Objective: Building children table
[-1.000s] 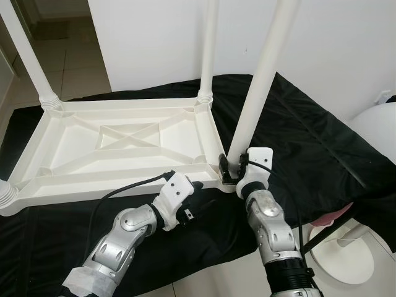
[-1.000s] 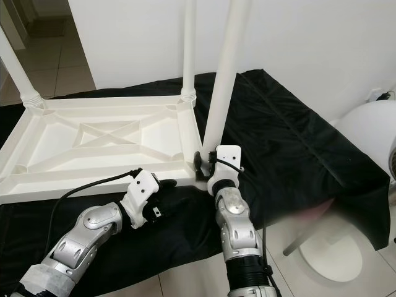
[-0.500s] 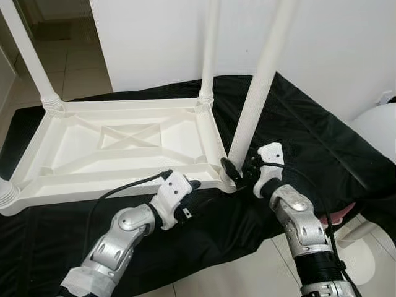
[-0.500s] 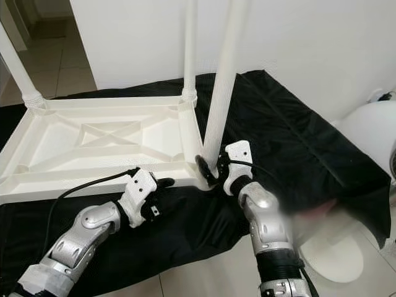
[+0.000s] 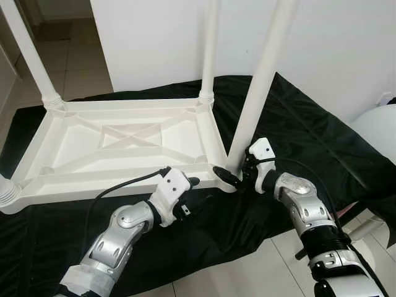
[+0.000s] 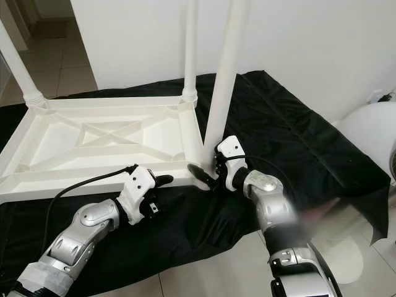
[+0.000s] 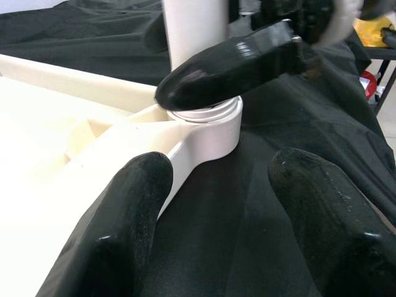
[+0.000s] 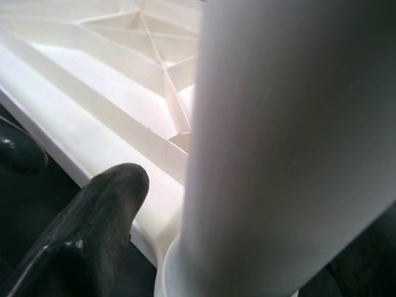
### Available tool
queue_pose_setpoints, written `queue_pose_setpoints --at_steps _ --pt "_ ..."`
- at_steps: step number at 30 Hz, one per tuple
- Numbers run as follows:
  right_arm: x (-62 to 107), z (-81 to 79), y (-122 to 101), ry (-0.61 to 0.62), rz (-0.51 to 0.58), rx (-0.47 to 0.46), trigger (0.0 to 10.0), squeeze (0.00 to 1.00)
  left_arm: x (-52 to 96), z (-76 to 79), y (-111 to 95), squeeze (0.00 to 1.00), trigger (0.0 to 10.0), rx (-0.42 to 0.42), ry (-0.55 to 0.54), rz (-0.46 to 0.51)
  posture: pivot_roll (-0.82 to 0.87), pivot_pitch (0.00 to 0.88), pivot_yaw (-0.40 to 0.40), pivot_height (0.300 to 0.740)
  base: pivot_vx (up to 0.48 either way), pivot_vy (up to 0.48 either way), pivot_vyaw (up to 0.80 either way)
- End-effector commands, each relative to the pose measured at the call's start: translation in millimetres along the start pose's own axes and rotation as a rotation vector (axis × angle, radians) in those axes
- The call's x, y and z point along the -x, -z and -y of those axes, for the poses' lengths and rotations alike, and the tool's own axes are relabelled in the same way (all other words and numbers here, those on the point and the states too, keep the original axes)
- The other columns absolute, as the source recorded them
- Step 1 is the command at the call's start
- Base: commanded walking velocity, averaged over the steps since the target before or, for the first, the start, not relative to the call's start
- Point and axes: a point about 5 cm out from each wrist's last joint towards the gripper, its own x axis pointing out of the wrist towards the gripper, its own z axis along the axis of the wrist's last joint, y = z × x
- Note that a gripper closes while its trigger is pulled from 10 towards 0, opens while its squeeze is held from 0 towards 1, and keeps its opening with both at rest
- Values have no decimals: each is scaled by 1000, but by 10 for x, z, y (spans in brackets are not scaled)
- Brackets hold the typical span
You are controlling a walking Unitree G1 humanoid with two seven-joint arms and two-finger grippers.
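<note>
The table top (image 5: 117, 145) lay upside down, legs skyward; the right gripper (image 5: 237, 175) stood open around the near leg (image 5: 257, 93), the left gripper (image 5: 185, 185) gaped alongside.

The upturned table top (image 5: 117, 145) and its legs (image 5: 263, 80) are plain white, the cloth (image 5: 309, 130) under them is black, and the floor tiles (image 5: 77, 62) in the upper left are pale beige.

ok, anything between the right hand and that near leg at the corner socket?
Nothing visible. The right hand is already at the leg, its fingers either side of the base where the leg enters the socket of the upturned table. The left hand, open, sits at the near rim, not in the way.
</note>
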Motion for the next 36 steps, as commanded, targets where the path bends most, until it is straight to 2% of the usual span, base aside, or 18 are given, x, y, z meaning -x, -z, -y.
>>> queue_pose_setpoints --at_steps 1,2,3,7,8,13,14,17,18,23,26,29,31,35,36 --pt "-33 -11 3 -35 -17 27 5137 0 24 0 8 0 10000 8 -3 -6 -20 0 -32 740 0 0 0" --pt "-47 -14 8 -50 -22 29 5137 0 38 3 11 0 10000 15 -2 -8 -20 0 -32 740 0 0 0" --pt "-54 -14 13 -52 -23 29 2902 0 50 10 17 0 10000 23 3 -12 -21 0 -32 740 0 0 0" --pt "-57 -5 18 -61 -21 29 2902 0 55 15 20 0 10000 26 6 -14 -21 0 -32 740 0 0 0" --pt "-51 -5 35 -62 -18 19 0 0 63 23 25 0 10000 27 13 -18 -19 3 -32 740 0 0 0" --pt "-26 -8 107 -64 -17 5 0 0 77 20 44 0 10000 27 21 -29 -27 5 -28 740 0 0 0" --pt "-14 -13 135 -48 -9 -8 3843 0 74 14 50 0 10000 24 22 -32 -33 6 -25 740 0 0 0" --pt "-12 -18 141 -41 -1 -17 3843 0 69 13 50 0 10000 24 24 -33 -33 6 -25 740 0 0 0" --pt "-10 -25 133 -32 15 -28 10000 0 68 15 48 0 10000 24 26 -33 -39 9 -24 740 0 0 0" --pt "1 -60 99 5 58 -48 10000 0 69 22 48 0 10000 25 31 -35 -47 12 -19 740 0 0 0" --pt "3 -55 74 147 71 -85 10000 0 64 42 56 0 10000 29 45 -39 -55 16 -18 740 0 0 0" --pt "0 -56 75 195 69 -113 10000 0 63 50 59 0 10000 30 49 -40 -61 17 -12 740 0 0 0" --pt "-24 -143 74 263 83 -174 10000 0 64 62 66 0 10000 32 61 -42 -67 17 -4 740 0 0 0" --pt "-33 -187 71 287 84 -181 10000 0 63 65 67 0 10000 31 66 -44 -67 17 -4 740 0 0 0" --pt "-47 -225 62 352 90 -224 10000 0 61 66 68 0 10000 30 70 -45 -71 17 -1 740 0 0 0"
